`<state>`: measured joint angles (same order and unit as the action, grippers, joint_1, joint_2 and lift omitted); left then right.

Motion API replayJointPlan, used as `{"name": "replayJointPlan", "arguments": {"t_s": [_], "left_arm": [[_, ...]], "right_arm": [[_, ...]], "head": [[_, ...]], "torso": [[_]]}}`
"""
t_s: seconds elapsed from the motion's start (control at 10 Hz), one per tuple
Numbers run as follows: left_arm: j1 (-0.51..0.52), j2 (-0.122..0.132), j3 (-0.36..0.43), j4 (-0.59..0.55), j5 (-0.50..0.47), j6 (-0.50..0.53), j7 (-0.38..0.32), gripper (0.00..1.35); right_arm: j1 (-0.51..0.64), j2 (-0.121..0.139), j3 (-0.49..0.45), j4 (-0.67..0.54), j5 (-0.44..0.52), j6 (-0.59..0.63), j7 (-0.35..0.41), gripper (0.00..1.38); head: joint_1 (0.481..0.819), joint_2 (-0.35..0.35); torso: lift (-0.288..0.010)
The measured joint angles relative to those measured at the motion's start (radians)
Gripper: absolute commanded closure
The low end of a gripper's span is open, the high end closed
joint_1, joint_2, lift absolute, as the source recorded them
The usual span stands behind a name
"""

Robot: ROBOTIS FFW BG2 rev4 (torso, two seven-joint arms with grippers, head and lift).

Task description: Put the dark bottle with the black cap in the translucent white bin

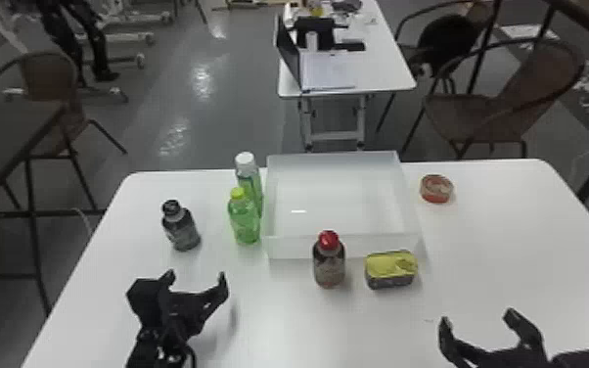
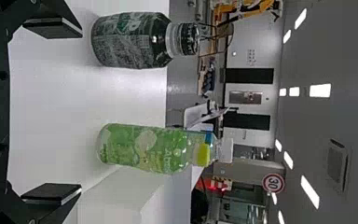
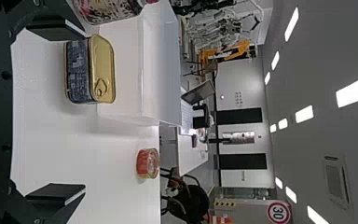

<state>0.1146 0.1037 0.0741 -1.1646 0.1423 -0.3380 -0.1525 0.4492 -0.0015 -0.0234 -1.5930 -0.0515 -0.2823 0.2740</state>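
Dark bottle with the black cap (image 1: 182,231) upright on the left part of the desk (image 1: 494,244), outside the translucent white bin (image 1: 291,248) and well apart from it. Desk broad and white, probably for room to reach from either side. Bin around the middle, toward the far edge, open side up, presumably for lowering the bottle in from above.

Left hand (image 1: 195,275) at near left, spread, with nothing between the fingers; near the dark bottle, so the likelier choice for the pick. Right hand (image 1: 477,317) at near right, also spread and holding nothing, seemingly better kept in reserve.

White-capped green bottle (image 1: 254,185) and yellow-capped green bottle (image 1: 244,222) close together by the bin's left wall, perhaps as distractors; a knock risk on any low path from the left. Red-capped dark bottle (image 1: 329,266) just in front of the bin's near wall, possibly as a test of cap colour. Yellow-lidded tin (image 1: 390,270) to its right and round red tin (image 1: 436,189) beyond the bin's right wall, apparently beside the point here.

Cut off: near edge of the desk, rear of the right hand. Covered: part of the bin's near wall, behind the red-capped bottle; lower part of the white-capped one, behind its neighbour. Hard to make out: any contact between red-capped bottle and bin, contents of the dark bottle, fine print on its label.
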Motion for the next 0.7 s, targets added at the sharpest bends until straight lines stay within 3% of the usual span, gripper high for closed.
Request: {"name": "replayJointPlan", "arguments": {"t_s": [0.7], "left_arm": [[-0.302, 0.092, 0.058, 0.298, -0.038, 0.100, -0.107, 0.15]], "right_arm": [[-0.013, 0.000, -0.002, 0.027, -0.002, 0.000, 0.041, 0.14]], "head": [[0.695, 0.203]], "torso": [[-0.034]]}}
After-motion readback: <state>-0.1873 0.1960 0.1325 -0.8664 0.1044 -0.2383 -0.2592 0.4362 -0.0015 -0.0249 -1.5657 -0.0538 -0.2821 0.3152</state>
